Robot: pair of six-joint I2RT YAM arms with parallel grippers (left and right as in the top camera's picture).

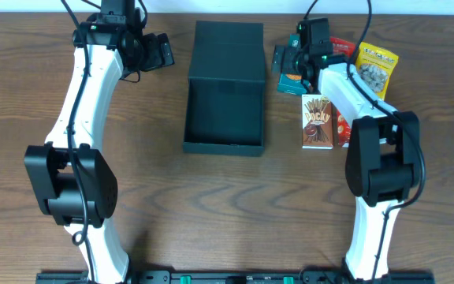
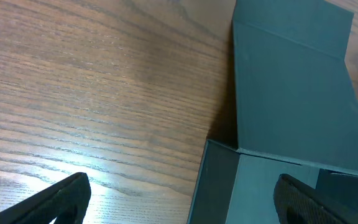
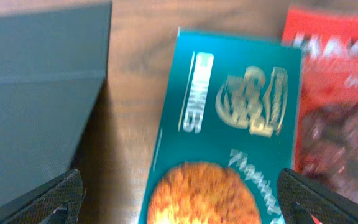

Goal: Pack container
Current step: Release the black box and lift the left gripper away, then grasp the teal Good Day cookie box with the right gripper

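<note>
Overhead: open container (image 1: pixel 225 118) mid-table, both grippers spread wide and gripping nothing.
The dark teal-grey, matte cardboard container sits on the wood-grain table (image 1: pixel 211 213), its long axis running near to far and its flap lid opened back toward the far edge. The left gripper (image 1: pixel 166 51) hovers just left of the lid. To the lid's right, the right gripper (image 1: pixel 294 63) hangs over a teal cookie box (image 3: pixel 229 124), a finger on either side, with a red packet (image 3: pixel 337 93) beside it. A Pocky box (image 1: pixel 316 121) and a yellow nut packet (image 1: pixel 376 67) lie further right.
</note>
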